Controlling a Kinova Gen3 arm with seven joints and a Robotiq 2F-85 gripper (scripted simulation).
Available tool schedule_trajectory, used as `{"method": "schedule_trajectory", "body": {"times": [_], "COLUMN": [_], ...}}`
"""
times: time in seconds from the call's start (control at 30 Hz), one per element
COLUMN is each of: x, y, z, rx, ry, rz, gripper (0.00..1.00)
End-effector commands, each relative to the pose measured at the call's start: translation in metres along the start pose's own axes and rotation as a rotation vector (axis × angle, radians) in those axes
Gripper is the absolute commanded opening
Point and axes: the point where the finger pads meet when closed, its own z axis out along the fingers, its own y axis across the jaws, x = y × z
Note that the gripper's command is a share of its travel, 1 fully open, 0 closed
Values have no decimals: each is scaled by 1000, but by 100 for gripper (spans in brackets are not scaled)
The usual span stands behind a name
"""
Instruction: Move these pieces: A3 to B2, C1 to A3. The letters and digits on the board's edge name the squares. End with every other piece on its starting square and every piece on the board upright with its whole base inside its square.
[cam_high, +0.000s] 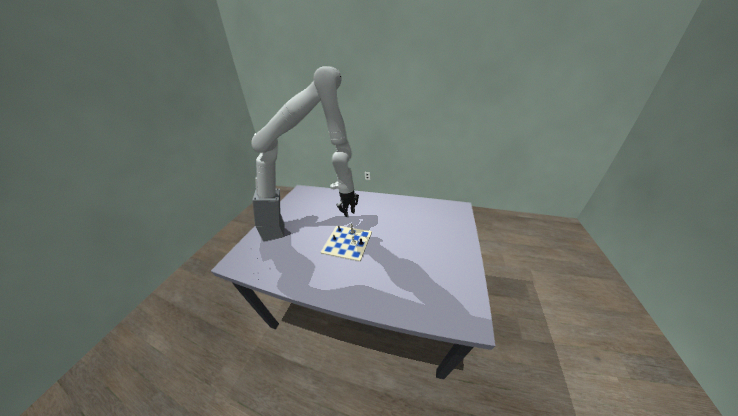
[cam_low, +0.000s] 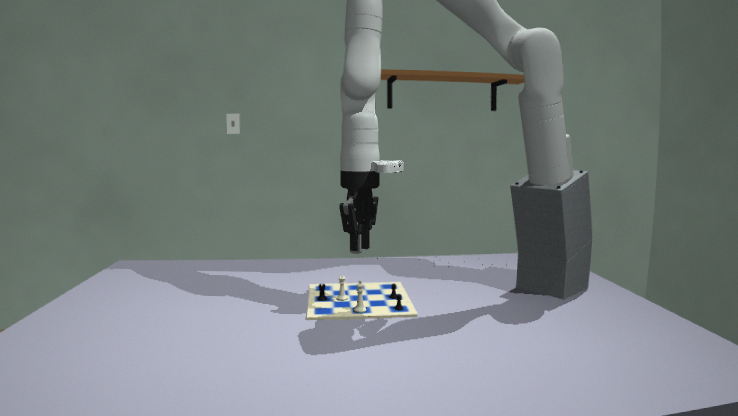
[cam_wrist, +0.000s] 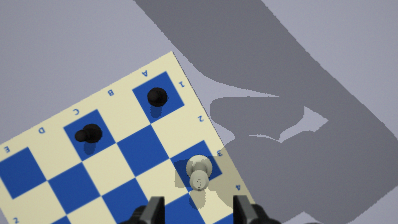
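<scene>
The blue and cream chessboard lies on the grey table. A white piece stands upright on A3. A black piece stands on C1. B2 is bare in the wrist view. My gripper hangs well above the board, over its A3 side. Its fingers are partly closed with a gap and nothing is between them. In the wrist view the white piece lies just ahead of the two fingertips.
A black piece stands on A1. Another white piece and a black piece stand further along the board. The arm's grey base block stands on the table.
</scene>
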Motion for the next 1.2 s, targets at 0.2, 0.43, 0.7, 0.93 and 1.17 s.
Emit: {"method": "schedule_trajectory", "body": {"times": [0.2,0.43,0.7,0.93,1.17], "x": [0,0,0,0,-1], "y": [0,0,0,0,0], "z": [-1,-1,0,1,6], "rx": [-1,-1,-1,-1,-1], "ry": [-1,-1,-1,-1,-1], "rz": [0,0,0,0,0], "gripper": [41,41,41,41,41]}}
